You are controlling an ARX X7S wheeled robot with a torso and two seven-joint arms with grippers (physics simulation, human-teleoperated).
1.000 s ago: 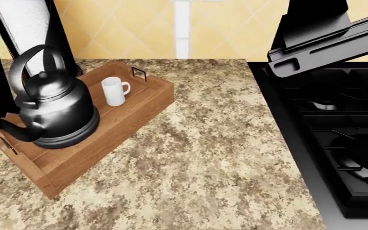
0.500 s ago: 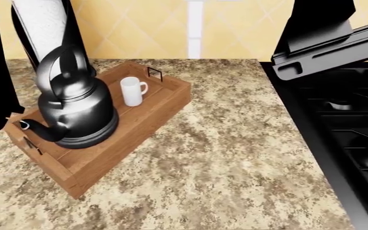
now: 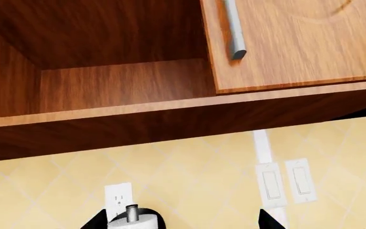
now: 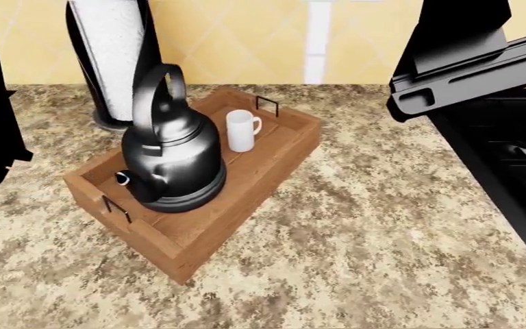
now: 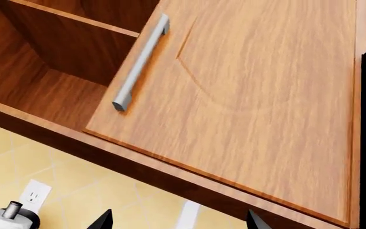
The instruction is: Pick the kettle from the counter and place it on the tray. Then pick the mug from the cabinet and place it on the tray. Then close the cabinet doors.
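Head view: counter (image 4: 355, 253) carrying tray (image 4: 244, 209) toward its back-left corner, kettle (image 4: 173, 154) upright at tray's near end, spout toward the wire handle, mug (image 4: 240, 130) upright at the far end, just beside the kettle. Both placements judged done; closing step in hand. Wrist views: cabinet (image 3: 106, 86) open and empty on the visible shelf, one door (image 5: 247, 100) shut with bar handle (image 5: 139, 62). Next move: pushing doors shut. Left gripper (image 3: 179, 220) and right gripper (image 5: 177, 220) apparently empty, fingertips barely visible; opening impossible to tell.

Shiny black kettle (image 4: 173, 156), white mug (image 4: 239, 130), brown wooden tray (image 4: 272, 162), speckled beige and brown counter (image 4: 372, 240), yellow wall tiles (image 3: 189, 176), brown cabinet door (image 5: 259, 95)
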